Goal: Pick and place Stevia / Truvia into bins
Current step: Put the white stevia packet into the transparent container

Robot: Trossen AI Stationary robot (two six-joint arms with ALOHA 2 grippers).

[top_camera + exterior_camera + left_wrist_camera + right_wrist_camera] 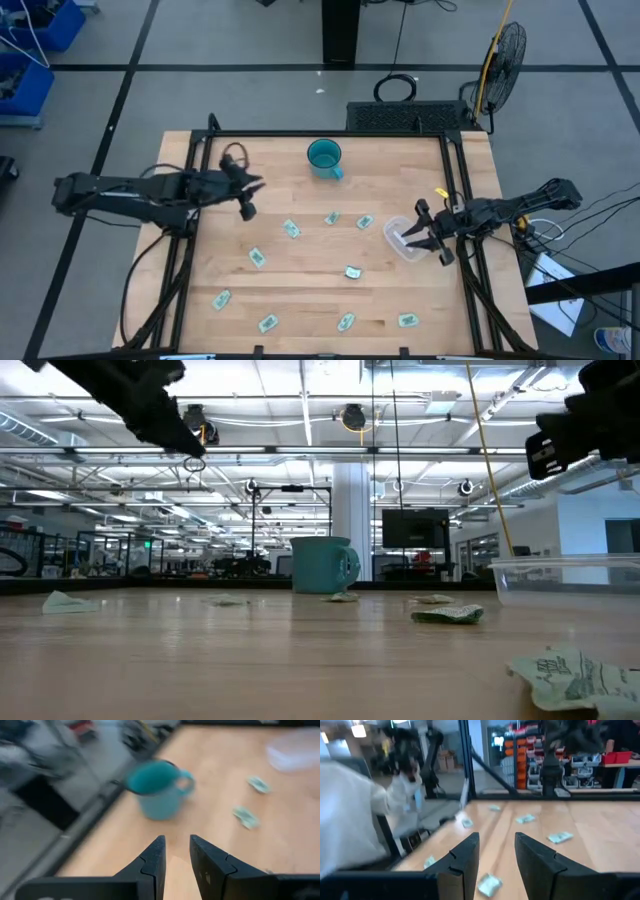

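You are between picks: both the left gripper [248, 197] and right gripper [432, 240] sit parted and seemingly empty, sachets [291, 229] scattered on the table, the clear tub [400, 240] awaiting another.

A: Place type?
B: Robotics lab or industrial workshop, big open hall.
A: Evidence?
B: Low view: exposed ceiling trusses [300, 455] with rows of strip lights, a dark monitor [414, 528] beyond the desk's far edge, workstations deep in the room. Wooden desk [300, 290] in a black metal frame [195, 200] on grey floor marked with dark tape lines.
A: More?
B: Standing fan [505, 50] off the far right corner, blue storage bins [30, 40] on the floor at far left, loose cables [590, 215] off the right edge. Right wrist view: shelving with orange and red bins [520, 752], a person in a white top [355, 815] beside the desk.
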